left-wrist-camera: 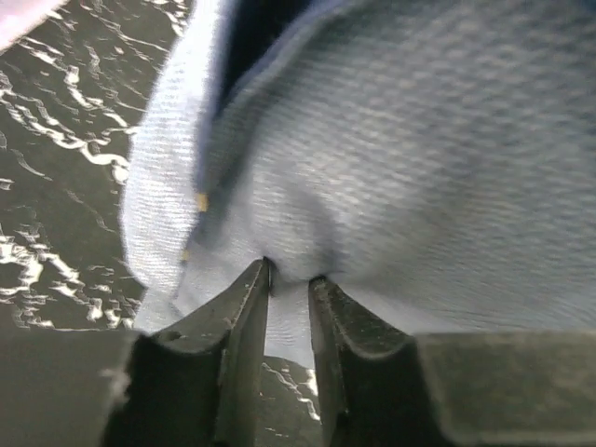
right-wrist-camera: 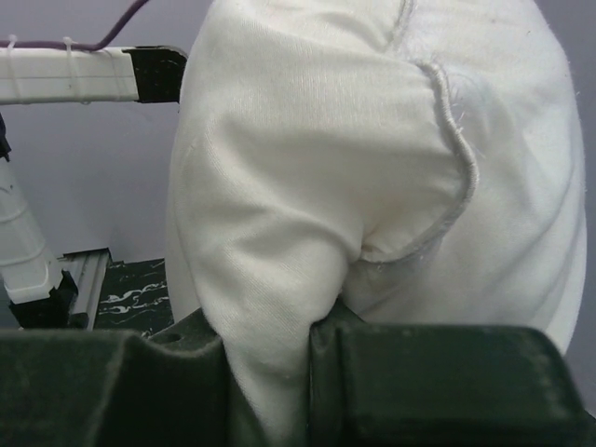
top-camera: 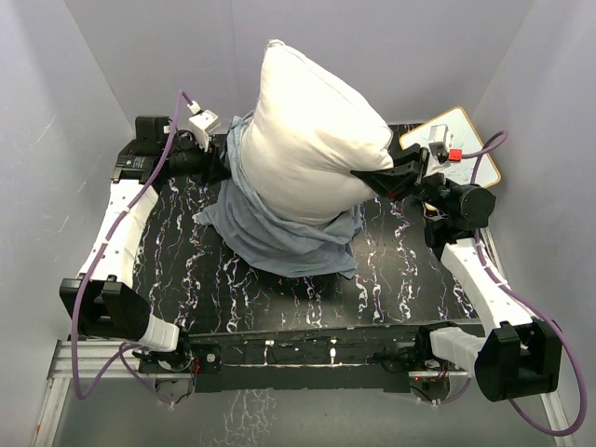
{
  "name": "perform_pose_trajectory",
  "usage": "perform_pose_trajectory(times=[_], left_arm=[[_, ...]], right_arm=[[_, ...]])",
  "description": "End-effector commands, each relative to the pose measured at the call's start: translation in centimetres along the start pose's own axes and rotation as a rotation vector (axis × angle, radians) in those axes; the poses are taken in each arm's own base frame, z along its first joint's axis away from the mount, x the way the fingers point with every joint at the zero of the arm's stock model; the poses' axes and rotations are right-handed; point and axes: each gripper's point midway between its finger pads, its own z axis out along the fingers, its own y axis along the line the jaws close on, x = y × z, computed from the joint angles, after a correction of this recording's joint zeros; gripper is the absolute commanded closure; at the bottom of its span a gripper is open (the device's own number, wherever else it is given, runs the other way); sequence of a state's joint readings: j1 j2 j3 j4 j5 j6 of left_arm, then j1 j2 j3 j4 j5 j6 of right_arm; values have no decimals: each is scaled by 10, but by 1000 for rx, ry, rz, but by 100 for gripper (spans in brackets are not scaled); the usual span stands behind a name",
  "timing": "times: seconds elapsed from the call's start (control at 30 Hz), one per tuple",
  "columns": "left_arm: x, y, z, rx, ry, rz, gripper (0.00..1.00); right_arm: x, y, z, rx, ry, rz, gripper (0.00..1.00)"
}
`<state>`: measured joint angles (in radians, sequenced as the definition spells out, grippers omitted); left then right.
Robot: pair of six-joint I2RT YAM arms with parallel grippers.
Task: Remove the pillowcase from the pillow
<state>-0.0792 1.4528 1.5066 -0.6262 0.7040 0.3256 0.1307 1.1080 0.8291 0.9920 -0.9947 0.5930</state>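
The white pillow (top-camera: 312,130) stands tilted up at the middle back, mostly out of the pillowcase (top-camera: 279,233), which is turned grey-blue side out and bunched round the pillow's lower end on the black marbled table (top-camera: 186,279). My right gripper (top-camera: 365,176) is shut on a fold of the pillow (right-wrist-camera: 307,214) at its right edge. My left gripper (top-camera: 226,151) is closing on the pillowcase's grey-blue cloth (left-wrist-camera: 391,158) at its back left; a fold sits between the fingers (left-wrist-camera: 244,317).
A white framed board (top-camera: 452,140) lies at the table's back right corner, behind my right wrist. Grey walls close the cell on three sides. The metal rail with the arm bases (top-camera: 279,358) runs along the near edge.
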Motion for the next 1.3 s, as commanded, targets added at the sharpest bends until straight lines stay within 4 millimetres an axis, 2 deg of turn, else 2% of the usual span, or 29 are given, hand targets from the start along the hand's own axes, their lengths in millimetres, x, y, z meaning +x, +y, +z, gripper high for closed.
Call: perform_pose_trajectory(times=[0.0,0.03,0.17,0.27,0.37,0.4,0.43,0.47,0.53,0.6,0.7,0.9,1.0,1.13,1.2,1.27], left_arm=[[-11,33,-11,-152,-65,77,87],[-5,40,-14,-177,-58,78,91],[34,55,-17,-218,8,85,95],[52,51,-21,-225,23,88,100],[60,39,-20,-184,16,76,98],[61,31,-20,-146,15,73,87],[59,21,-22,-100,11,76,60],[61,10,-24,-47,23,71,40],[66,-15,-29,79,41,88,29],[70,-25,-32,119,51,107,26],[66,-19,-31,86,24,149,27],[29,2,-26,43,-62,255,42],[12,13,-22,28,-96,272,44],[6,7,-16,98,-125,264,46],[10,3,-12,120,-122,253,58],[17,4,-10,124,-101,237,79]], right_arm=[[-15,20,4,-81,-19,26,92],[-19,19,5,-73,-32,23,92],[-34,13,9,-43,-95,22,92],[-40,8,10,-22,-138,44,92],[-40,6,10,-10,-152,59,92],[-39,5,9,-6,-152,65,92],[-37,6,8,-6,-150,66,92],[-34,8,7,-7,-143,67,92],[-31,11,5,-14,-135,61,92],[-28,13,5,-26,-123,67,92],[-29,20,5,-67,-119,92,92],[-34,31,6,-133,-102,110,92],[-38,35,6,-147,-111,122,92],[-42,38,7,-151,-117,137,92],[-45,38,7,-152,-130,144,92],[-50,37,8,-146,-154,144,92]])
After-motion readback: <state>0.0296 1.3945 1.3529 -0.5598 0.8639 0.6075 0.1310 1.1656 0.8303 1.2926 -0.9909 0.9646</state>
